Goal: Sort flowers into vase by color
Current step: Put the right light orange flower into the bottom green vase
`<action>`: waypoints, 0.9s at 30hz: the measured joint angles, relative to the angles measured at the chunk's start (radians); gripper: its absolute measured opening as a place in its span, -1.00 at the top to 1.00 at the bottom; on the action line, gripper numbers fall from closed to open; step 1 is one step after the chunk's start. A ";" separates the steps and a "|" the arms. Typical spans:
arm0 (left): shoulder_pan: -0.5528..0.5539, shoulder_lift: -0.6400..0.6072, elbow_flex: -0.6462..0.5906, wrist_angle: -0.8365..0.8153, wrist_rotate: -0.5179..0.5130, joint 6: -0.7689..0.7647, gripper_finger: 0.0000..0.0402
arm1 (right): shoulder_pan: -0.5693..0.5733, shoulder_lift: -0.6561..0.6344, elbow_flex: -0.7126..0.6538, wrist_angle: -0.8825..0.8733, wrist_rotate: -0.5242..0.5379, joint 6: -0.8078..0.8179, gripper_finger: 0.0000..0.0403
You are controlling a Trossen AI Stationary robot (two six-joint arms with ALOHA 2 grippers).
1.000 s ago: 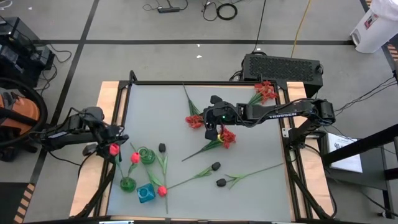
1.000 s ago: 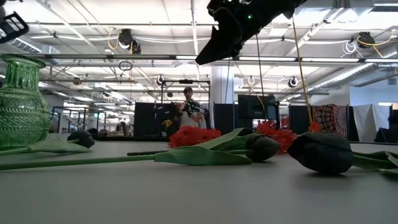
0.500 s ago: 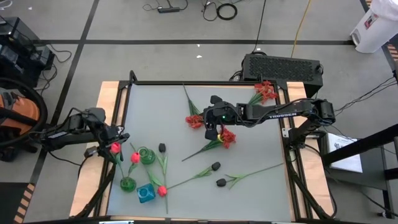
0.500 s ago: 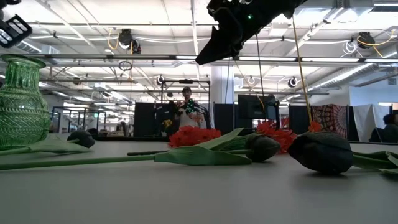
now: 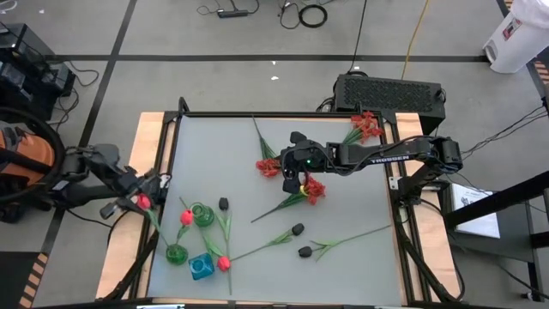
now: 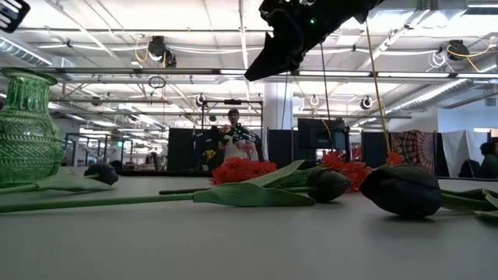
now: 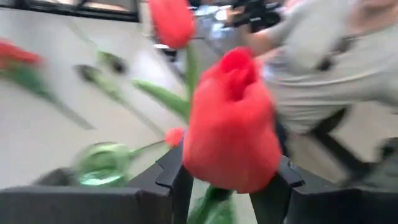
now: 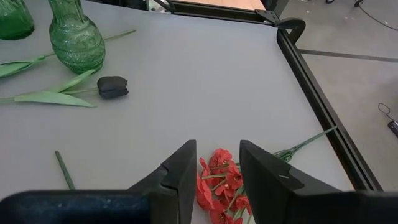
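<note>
Since a second ago my left gripper [image 5: 137,202] has pulled back off the table's left edge, carrying its red tulip [image 5: 142,202]. From above, the grey table [image 5: 343,266] holds a green vase [image 5: 202,215], black buds and scattered stems; the right gripper [image 5: 292,182] hangs spread over a frilly red bloom [image 5: 314,190]. Low down, an open workshop hall lies behind, a person [image 6: 233,134] far back. The left wrist shows fingers [image 7: 177,180] apart around the tulip [image 7: 231,124]. The right wrist shows fingers [image 8: 180,174] apart above the red cluster [image 8: 219,180].
</note>
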 joint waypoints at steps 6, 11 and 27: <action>0.000 0.000 0.054 -0.081 -0.155 0.025 0.33 | 0.000 0.000 0.000 -0.001 0.000 0.002 0.43; 0.000 0.000 0.078 -0.222 -0.152 -0.048 0.33 | 0.000 0.000 0.000 -0.001 0.000 0.001 0.43; 0.001 0.000 0.078 -0.065 -0.033 -0.134 0.33 | 0.000 0.000 0.000 0.000 0.000 0.000 0.43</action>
